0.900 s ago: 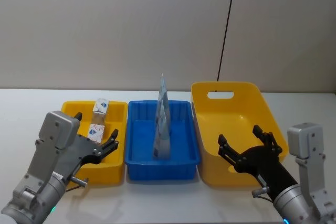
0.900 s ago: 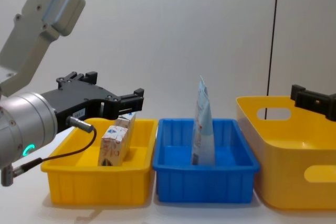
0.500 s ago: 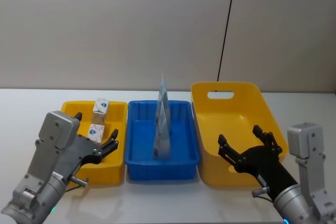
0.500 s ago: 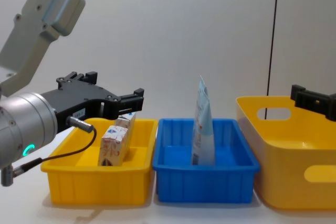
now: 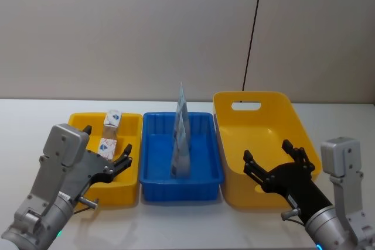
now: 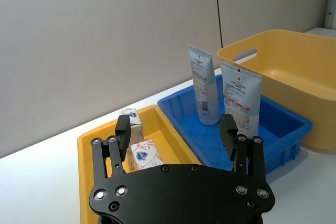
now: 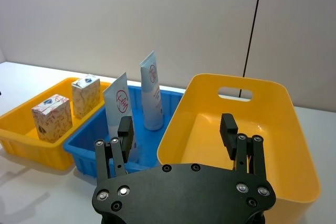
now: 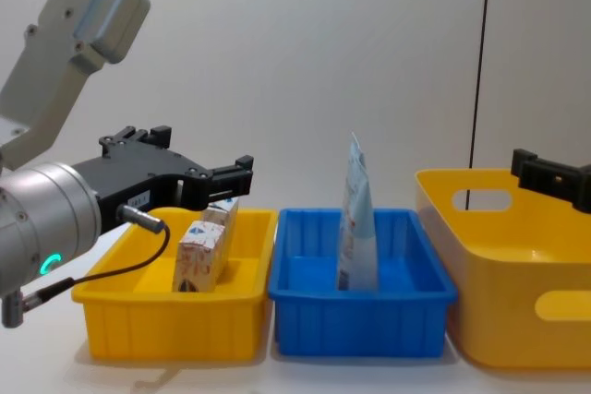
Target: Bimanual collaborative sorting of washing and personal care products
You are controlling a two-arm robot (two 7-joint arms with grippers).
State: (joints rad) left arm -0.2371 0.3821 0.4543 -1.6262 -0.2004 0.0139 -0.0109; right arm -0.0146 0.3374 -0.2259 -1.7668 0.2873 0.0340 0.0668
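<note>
Hovering, both spread: left pincer left of blue bin, right pincer right; hazard: sideways sweep toppling upright tubes.

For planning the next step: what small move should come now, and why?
Probably draw both arms back. The left gripper and right gripper are open and empty; the white carton and tan carton sit in the small yellow bin, the front tube and rear tube stand in the blue bin.

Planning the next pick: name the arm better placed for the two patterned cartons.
Left, probably. The left gripper hangs open close to the patterned cartons in the small yellow plastic bin; the right gripper is over the large yellow tub.
</note>
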